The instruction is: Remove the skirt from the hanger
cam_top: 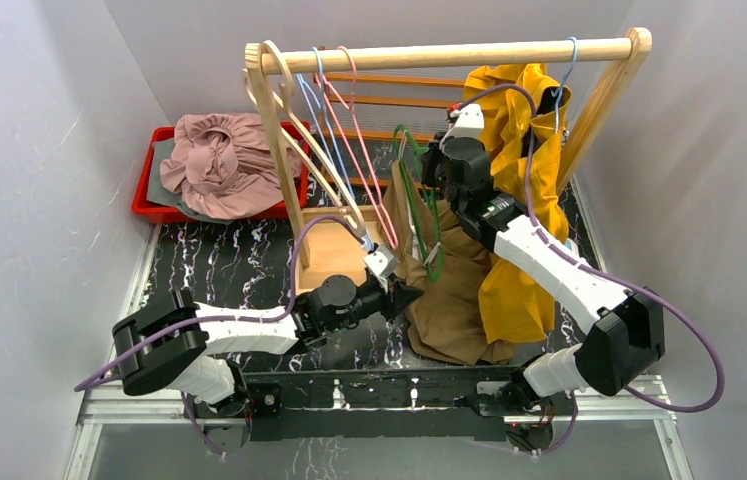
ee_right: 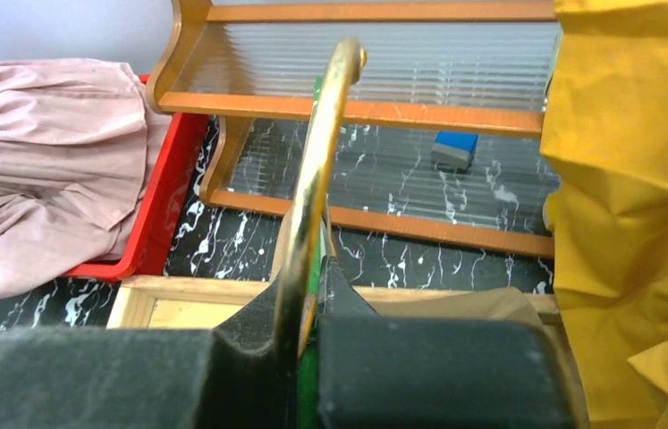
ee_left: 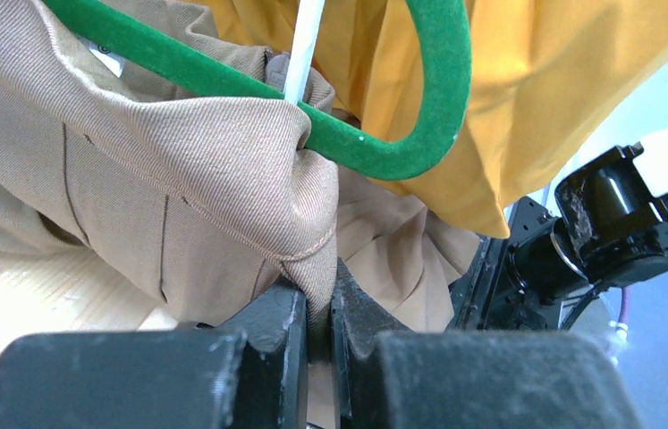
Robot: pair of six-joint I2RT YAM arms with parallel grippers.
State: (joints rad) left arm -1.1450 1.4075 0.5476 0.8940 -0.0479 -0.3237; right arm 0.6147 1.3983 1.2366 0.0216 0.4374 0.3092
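The tan skirt (cam_top: 454, 290) hangs from a green velvet hanger (cam_top: 419, 190) in front of the wooden rack, its lower part bunched on the table. My right gripper (cam_top: 436, 160) is shut on the hanger's gold hook (ee_right: 317, 161), below the top rail. In the right wrist view the hook runs up between the jaws of the right gripper (ee_right: 310, 295). My left gripper (cam_top: 407, 296) is shut on a fold of the skirt (ee_left: 178, 179). In the left wrist view the left gripper (ee_left: 319, 308) pinches the hem just under the hanger's green loop (ee_left: 442, 107).
A yellow garment (cam_top: 519, 200) hangs on the rack's right side, right beside the skirt. Several empty hangers (cam_top: 334, 130) hang on the wooden rail (cam_top: 449, 55). A red bin (cam_top: 146, 205) with a pink garment (cam_top: 219, 160) stands at the back left. A blue block (ee_right: 453, 147) lies behind the rack.
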